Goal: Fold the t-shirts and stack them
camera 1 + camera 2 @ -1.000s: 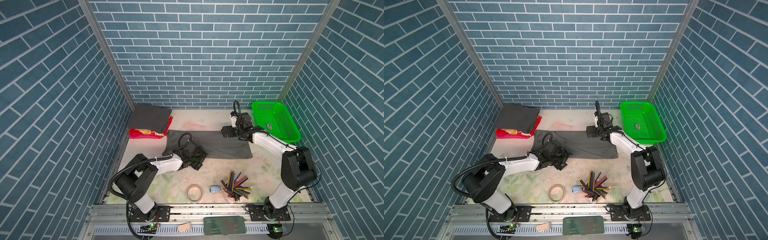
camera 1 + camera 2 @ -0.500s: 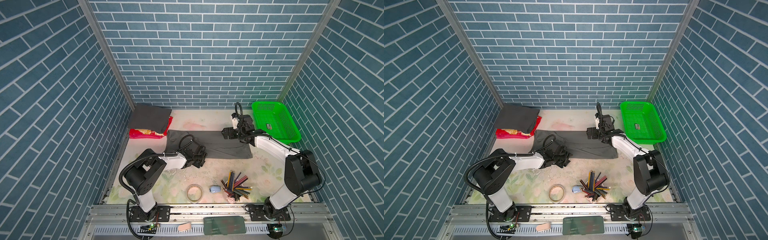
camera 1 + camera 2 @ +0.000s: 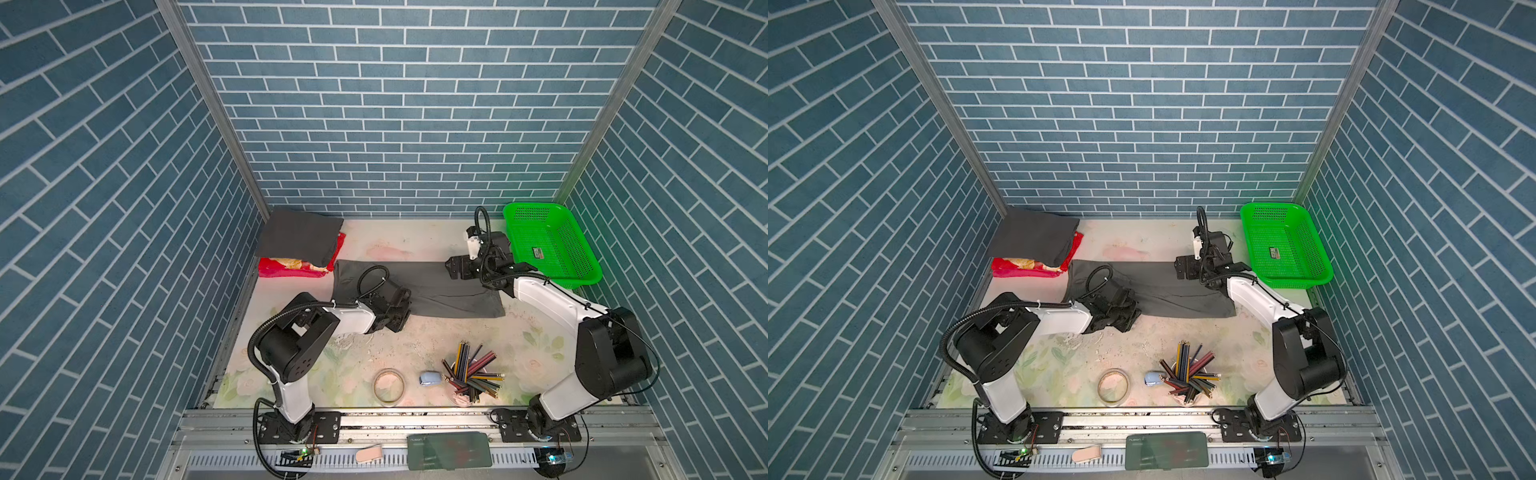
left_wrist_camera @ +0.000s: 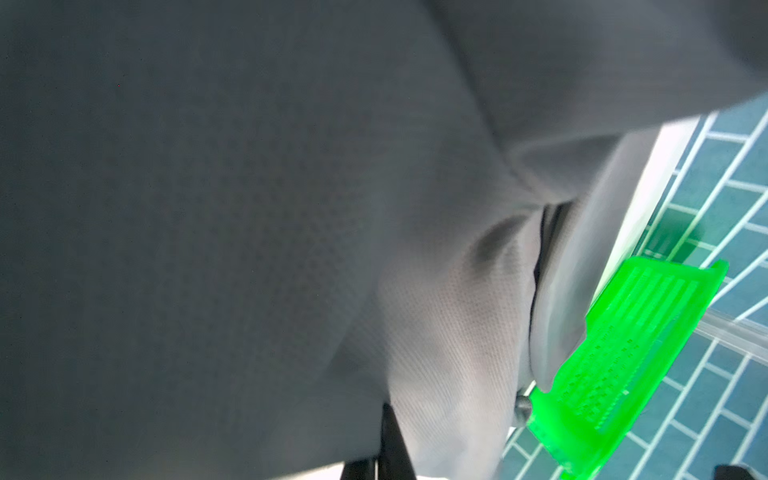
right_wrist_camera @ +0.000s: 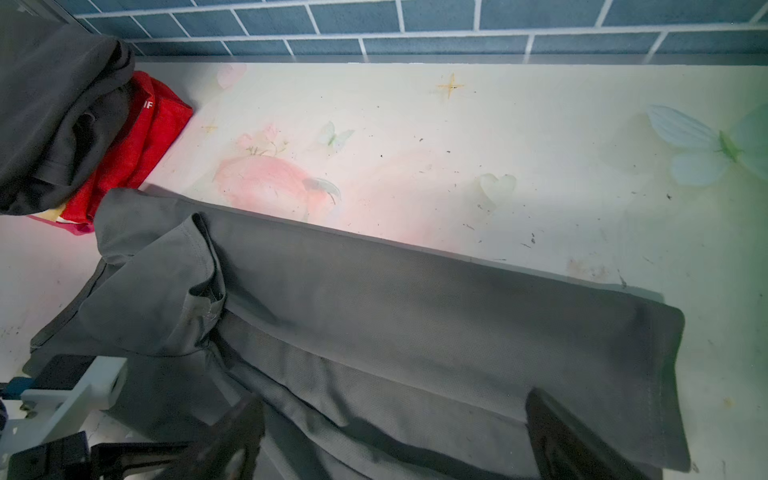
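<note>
White "IF" on folded red cloth (image 5: 162, 124), 10 o'clock of floral tabletop (image 3: 415, 243); sticker (image 3: 538, 252) in green plastic mesh basket (image 3: 536, 216) illegible.

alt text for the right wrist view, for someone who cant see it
A mid-grey t-shirt, folded into a long strip, lies on a floral table, with the right gripper open over it. Past its far end a folded charcoal t-shirt rests on red cloth, by a blue brick wall.
</note>
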